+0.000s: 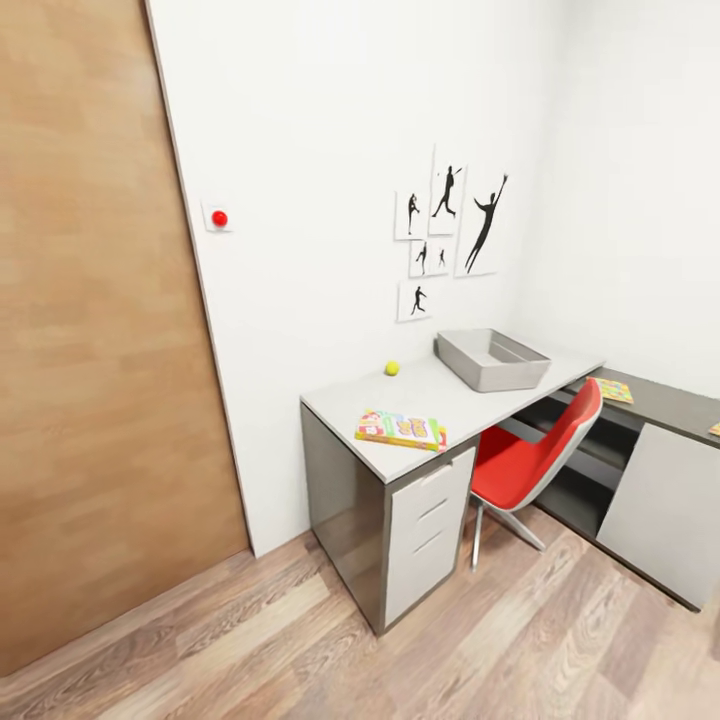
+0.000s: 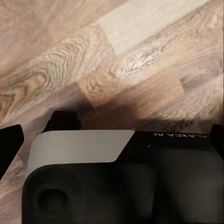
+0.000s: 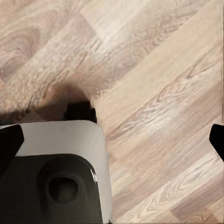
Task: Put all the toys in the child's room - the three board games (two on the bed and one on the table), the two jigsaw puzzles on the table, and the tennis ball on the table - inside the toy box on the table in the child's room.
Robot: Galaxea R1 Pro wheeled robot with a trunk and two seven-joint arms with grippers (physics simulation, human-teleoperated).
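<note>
Nothing is in the box [image 1: 493, 359] yet: the ball [image 1: 392, 368] and one game [image 1: 401, 430] lie on the worktop [image 1: 440, 395], a puzzle [image 1: 615, 391] probably on the lower part. Both pairs of fingers point at the floor [image 1: 300, 640], spread apart and empty.

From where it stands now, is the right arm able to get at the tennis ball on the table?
Probably not yet. The tennis ball sits far back on the table, and the right wrist camera faces only floor.
</note>
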